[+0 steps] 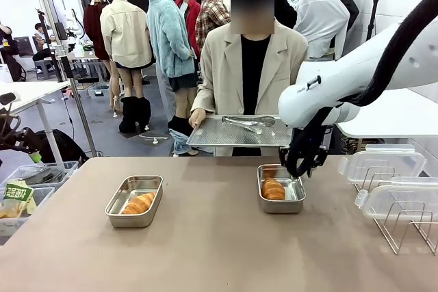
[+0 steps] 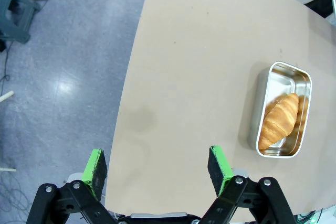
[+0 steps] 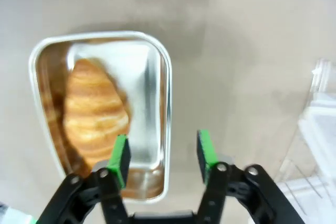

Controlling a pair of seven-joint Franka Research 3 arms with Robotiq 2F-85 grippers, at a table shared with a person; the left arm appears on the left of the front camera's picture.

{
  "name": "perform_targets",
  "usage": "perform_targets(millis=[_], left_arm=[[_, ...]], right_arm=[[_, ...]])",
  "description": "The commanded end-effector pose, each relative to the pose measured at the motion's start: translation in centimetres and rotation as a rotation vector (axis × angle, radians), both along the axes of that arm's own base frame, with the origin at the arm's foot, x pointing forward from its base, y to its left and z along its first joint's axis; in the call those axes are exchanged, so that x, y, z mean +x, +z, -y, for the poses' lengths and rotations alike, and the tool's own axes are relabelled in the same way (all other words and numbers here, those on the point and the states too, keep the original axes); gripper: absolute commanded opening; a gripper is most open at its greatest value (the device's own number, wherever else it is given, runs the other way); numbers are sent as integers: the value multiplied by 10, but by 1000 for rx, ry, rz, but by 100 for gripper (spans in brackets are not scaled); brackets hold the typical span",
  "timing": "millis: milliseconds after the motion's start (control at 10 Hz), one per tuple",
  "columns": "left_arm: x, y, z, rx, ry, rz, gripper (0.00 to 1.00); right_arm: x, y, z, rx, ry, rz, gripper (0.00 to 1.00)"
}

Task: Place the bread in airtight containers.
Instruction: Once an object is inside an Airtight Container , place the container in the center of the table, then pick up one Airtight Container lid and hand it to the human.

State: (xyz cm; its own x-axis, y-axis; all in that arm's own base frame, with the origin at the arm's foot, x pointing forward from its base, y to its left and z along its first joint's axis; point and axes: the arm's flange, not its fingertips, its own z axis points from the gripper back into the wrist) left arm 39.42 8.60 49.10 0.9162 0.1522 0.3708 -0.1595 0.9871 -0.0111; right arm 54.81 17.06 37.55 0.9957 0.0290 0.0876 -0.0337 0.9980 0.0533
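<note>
1. Your right fingers (image 3: 122, 157) are spread and empty, poised over one edge of an airtight container (image 3: 167, 93), centre right in the front view.
2. A croissant (image 3: 94, 108) lies inside it.
3. Your left fingers (image 2: 95, 166) gape empty above the bare desk (image 2: 184, 51). The second croissant (image 2: 281, 119) sits in the other container (image 2: 257, 103), at that frame's left.
</note>
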Motion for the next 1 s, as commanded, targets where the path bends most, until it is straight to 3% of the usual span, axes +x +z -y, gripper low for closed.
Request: perform_targets(millis=[0, 400, 800, 900], left_arm=[[0, 1, 0, -1, 1, -3, 100], [0, 1, 0, -1, 1, -3, 100], [0, 1, 0, -1, 1, -3, 100], [0, 1, 0, -1, 1, -3, 100]], right_arm=[[-19, 28, 24, -30, 46, 56, 100], [-51, 125, 104, -108, 180, 166, 100], [-60, 162, 215, -25, 155, 140, 100], [-60, 162, 174, -105, 169, 173, 100]])
